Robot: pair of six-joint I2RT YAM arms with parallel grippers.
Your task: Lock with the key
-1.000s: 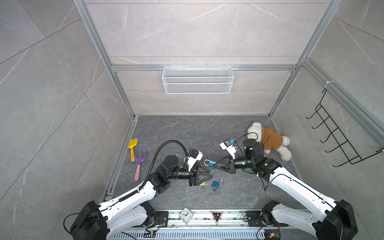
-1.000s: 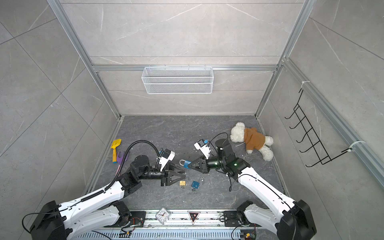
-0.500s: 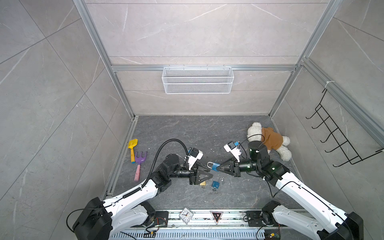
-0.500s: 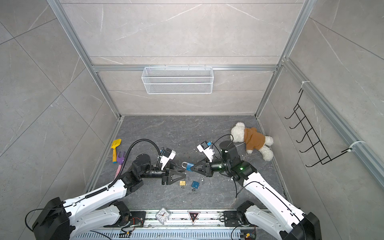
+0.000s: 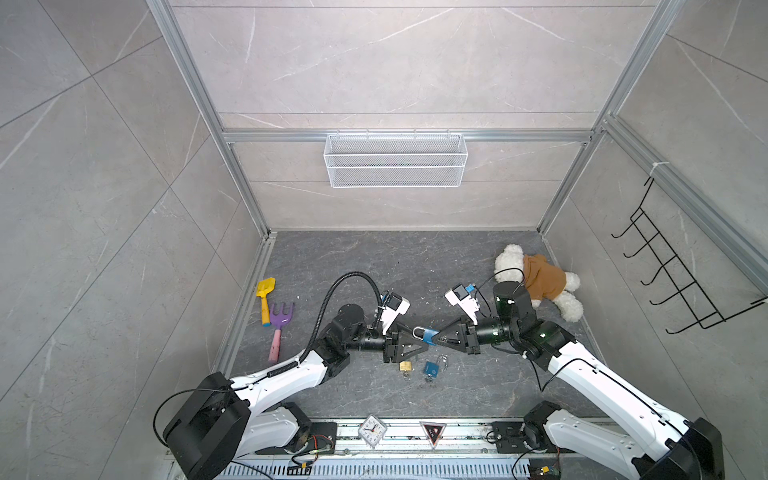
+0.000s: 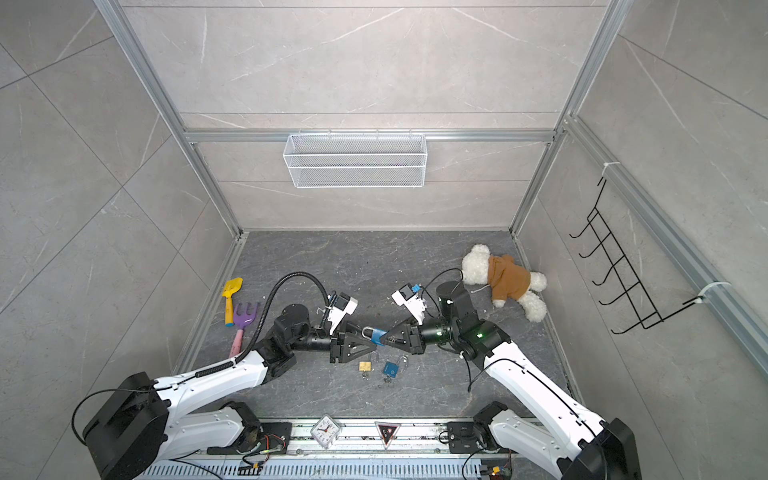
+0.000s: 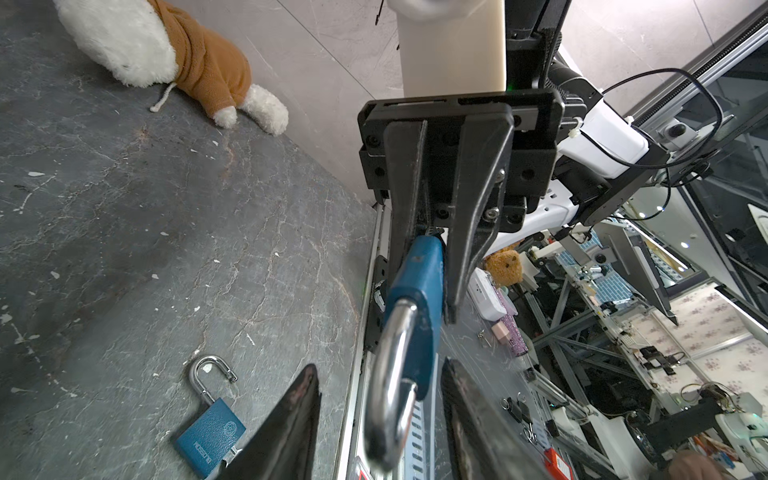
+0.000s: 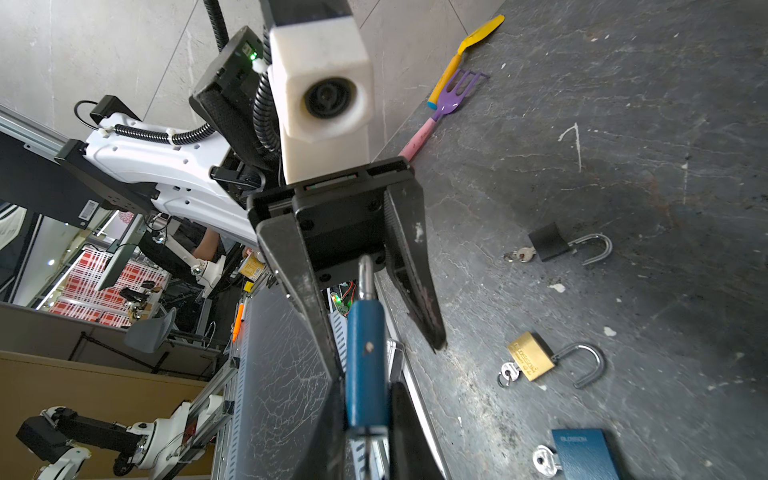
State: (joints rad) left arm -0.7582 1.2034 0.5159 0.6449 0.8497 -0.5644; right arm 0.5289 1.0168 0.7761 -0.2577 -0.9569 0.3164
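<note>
Over grey veined stone floor (image 5: 374, 266): clamping blue metal padlock (image 7: 419, 278) body tight in right gripper (image 7: 422, 303), mid-air; straddling its curved steel shackle (image 7: 386, 374) with left gripper (image 8: 386, 359), jaws spread wide.

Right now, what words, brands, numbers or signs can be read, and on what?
"BLOSSOM": brass padlock on the floor.
"BLOSSOM": dark blue padlock on the floor.
Too small to read: clock numerals on the front rail.
Blurred: symbol on the triangle sign beside it.
No text visible on the held padlock in the right gripper.
</note>
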